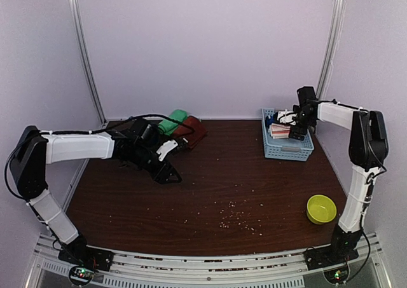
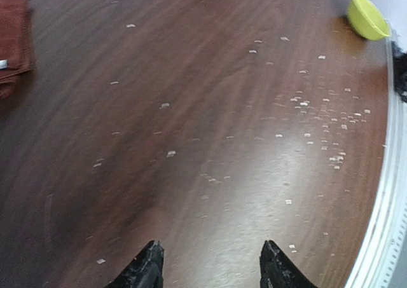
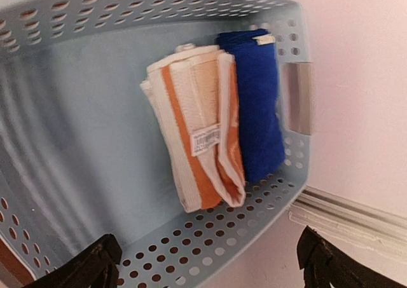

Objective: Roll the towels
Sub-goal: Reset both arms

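The left claw (image 2: 211, 250) hangs low over the dark brown wooden table (image 1: 254, 173) with its two black fingers spread fairly wide and nothing between them, only bare wood flecked with pale crumbs (image 1: 235, 215). Just beyond it, at the far edge of the table and left of centre, a green cloth towel (image 1: 173, 121) lies in what looks like a roll, though the top view is too coarse to be sure. It touches a dark maroon cloth towel (image 1: 191, 132) on its right. A corner of the maroon towel also shows at the upper left of the left wrist view, lying flat on the wood and well apart from the fingers. The right arm reaches to the far right corner, where the right claw (image 3: 208, 243) hovers above a pale blue perforated plastic basket (image 1: 289, 151), its fingers as wide apart as they go and gripping nothing. Inside the basket, an orange-and-white folded cloth towel (image 3: 197, 135) with a small white label lies on the floor. Pressed against its side is a royal blue cloth towel (image 3: 254, 103), which rests along the basket's wall. A yellow-green round bowl (image 1: 321, 208) sits on the table near the right arm's base, well apart from the basket and from every towel.
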